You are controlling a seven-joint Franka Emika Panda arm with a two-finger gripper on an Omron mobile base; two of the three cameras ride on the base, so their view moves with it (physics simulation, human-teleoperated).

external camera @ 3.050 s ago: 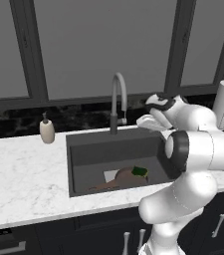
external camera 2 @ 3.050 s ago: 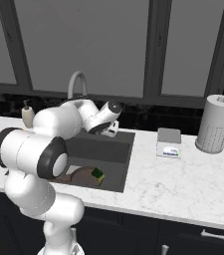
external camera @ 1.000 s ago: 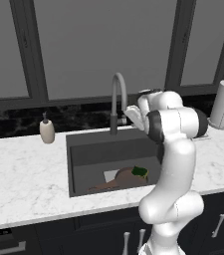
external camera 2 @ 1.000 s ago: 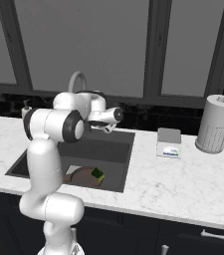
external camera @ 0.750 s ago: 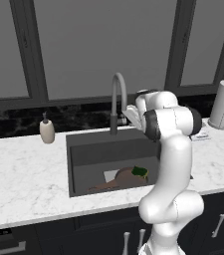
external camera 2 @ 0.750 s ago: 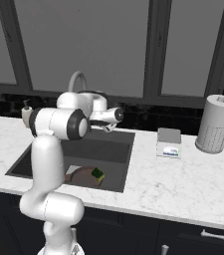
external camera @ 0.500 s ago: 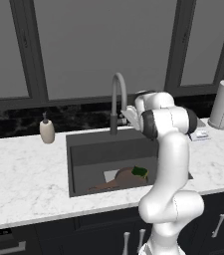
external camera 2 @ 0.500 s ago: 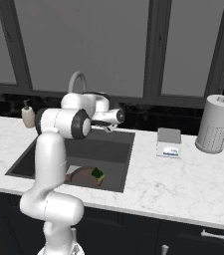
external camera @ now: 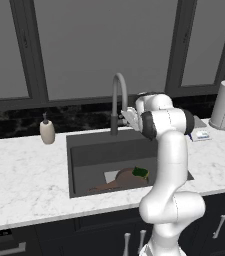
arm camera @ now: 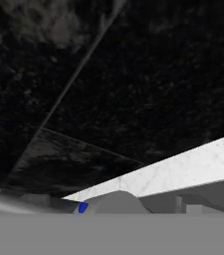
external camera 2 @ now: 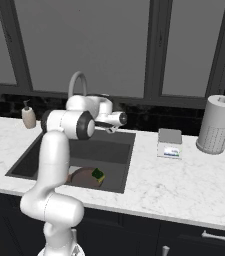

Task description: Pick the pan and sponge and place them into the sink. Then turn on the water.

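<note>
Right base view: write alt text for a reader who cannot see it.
A white robot arm reaches its gripper over the back of a dark sink, beside the grey gooseneck faucet. The pan and green sponge lie in the basin; no water runs.

The robot arm [external camera: 168, 150] is made of smooth, glossy white rounded segments. A dark grey, nearly black band rings the upper joint [external camera: 148, 124]; in the right base view this joint [external camera 2: 83, 125] shows as a white round cap ringed by a dark band. The base segment [external camera: 171, 209] is a bulbous white shell. The hand [external camera 2: 115, 120] is white with dark detail. No cables, screws or markings can be made out.
</note>
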